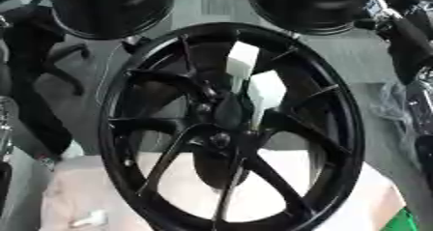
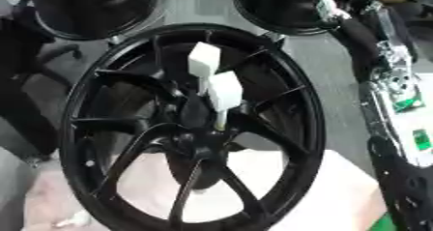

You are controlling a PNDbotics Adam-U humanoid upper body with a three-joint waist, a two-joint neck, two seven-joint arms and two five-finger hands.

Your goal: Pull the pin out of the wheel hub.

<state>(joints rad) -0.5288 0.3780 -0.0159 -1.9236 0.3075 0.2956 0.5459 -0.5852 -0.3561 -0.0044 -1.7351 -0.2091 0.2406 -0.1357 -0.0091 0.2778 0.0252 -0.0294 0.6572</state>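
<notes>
A large black spoked wheel (image 1: 228, 128) lies flat and fills the middle of both views. Its hub (image 1: 226, 113) sits at the centre where the spokes meet, with a small round bolt hole (image 1: 220, 139) just below. In the right eye view two white blocky pieces (image 2: 224, 91) stand one above the other in front of the hub. A thin pale stem (image 2: 220, 121) runs down from the lower one to the hub. I cannot tell whether this is the pin. A black arm with cables (image 2: 372, 51) runs down the right edge. Only the right hand shows.
The wheel rests on a pale cloth-covered surface (image 1: 355, 201). Two more black round wheels or tyres (image 1: 110, 7) (image 1: 313, 7) stand behind it at the top. A dark chair-like shape (image 1: 34, 90) stands at the left, and a green object (image 1: 406, 223) lies at the bottom right.
</notes>
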